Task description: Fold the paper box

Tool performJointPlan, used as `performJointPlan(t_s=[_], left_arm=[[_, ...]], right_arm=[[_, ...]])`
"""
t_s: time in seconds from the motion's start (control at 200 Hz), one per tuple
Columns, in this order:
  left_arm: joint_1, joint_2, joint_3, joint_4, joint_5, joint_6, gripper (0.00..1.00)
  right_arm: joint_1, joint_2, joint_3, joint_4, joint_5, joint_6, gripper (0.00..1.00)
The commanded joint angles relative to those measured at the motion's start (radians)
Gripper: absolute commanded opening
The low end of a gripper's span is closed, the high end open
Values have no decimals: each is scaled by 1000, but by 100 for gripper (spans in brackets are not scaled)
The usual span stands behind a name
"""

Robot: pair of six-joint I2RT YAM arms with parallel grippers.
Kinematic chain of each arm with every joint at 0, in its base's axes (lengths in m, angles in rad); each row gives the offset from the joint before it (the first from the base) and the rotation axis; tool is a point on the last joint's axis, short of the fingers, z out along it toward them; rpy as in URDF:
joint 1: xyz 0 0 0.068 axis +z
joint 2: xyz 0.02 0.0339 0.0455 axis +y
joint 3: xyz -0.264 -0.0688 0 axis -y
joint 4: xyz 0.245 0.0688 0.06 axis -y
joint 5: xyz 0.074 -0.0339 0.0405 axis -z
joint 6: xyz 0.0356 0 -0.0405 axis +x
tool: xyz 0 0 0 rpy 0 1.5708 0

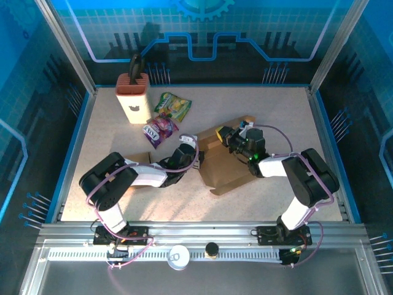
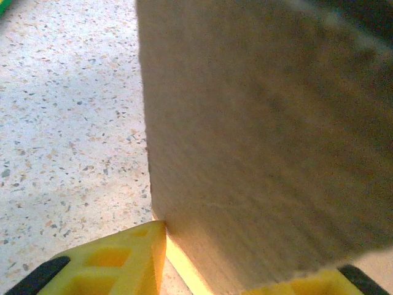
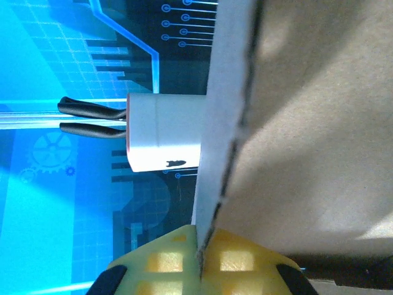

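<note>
The paper box (image 1: 230,169) is brown cardboard, partly folded, lying at the middle of the table with a flap raised at its far side. My left gripper (image 1: 191,147) is at the box's left edge. In the left wrist view a cardboard panel (image 2: 258,135) fills the gap between the yellow fingers (image 2: 123,261), which stand apart, so my left gripper (image 2: 239,267) is not yet shut on the box. My right gripper (image 1: 222,135) is at the raised far flap. In the right wrist view my right gripper (image 3: 199,246) pinches the flap's thin edge (image 3: 227,153), shut on it.
A knife block (image 1: 133,95) with a black handle stands at the back left, and shows sideways behind the flap as a white block (image 3: 163,132). Two snack bags (image 1: 173,106) (image 1: 159,129) lie between it and the box. Speckled tabletop (image 2: 67,123) lies bare left of the box.
</note>
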Motion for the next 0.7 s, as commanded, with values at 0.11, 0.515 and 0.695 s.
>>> performJointPlan(t_s=[0.11,0.515,0.695], left_arm=[[-7,27,41,14,-81,-38,34],[-47,61,108,-53,-195,-66,17],[-63,74,138,-108,-290,-147,11]], right_arm=[[45,14,-49,13,53,-9,0],[57,41,-46,38,52,21,0],[64,40,-55,39,65,25,0]])
